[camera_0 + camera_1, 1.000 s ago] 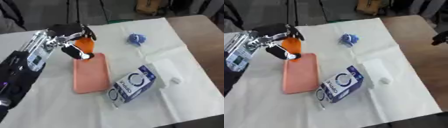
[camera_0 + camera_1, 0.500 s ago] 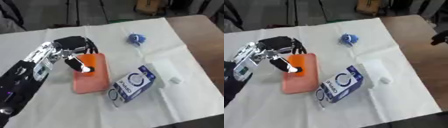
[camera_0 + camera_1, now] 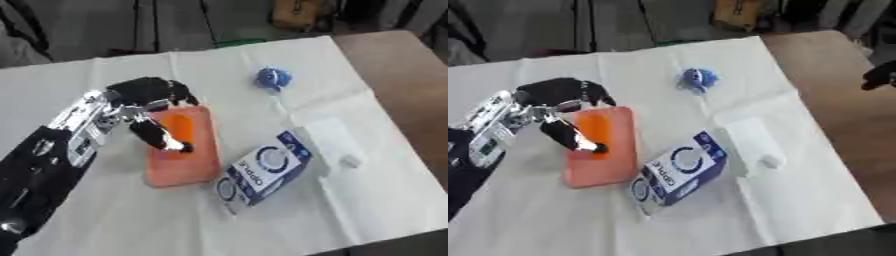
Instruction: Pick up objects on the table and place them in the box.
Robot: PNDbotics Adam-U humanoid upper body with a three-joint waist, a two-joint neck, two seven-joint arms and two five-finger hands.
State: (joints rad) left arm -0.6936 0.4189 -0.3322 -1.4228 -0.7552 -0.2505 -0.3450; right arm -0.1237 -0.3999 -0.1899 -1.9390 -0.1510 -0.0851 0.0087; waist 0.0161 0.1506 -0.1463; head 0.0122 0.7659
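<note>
A blue-and-white carton [image 3: 262, 166] is lying flat on the white-clothed table [image 3: 122, 220], touching a salmon tray [image 3: 182, 155] to its left. The left hand [image 3: 144, 100] is letting go of an orange object [image 3: 179, 127] on that tray. Farther back, a blue object [image 3: 273, 77] is sitting alone.

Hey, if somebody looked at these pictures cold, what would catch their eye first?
Probably the black and silver left robot hand reaching in from the left, releasing a bright orange object on the salmon-pink flat box at the middle of the white cloth. Next, the blue-and-white carton lying just right of the box, and the small blue object farther back.
</note>
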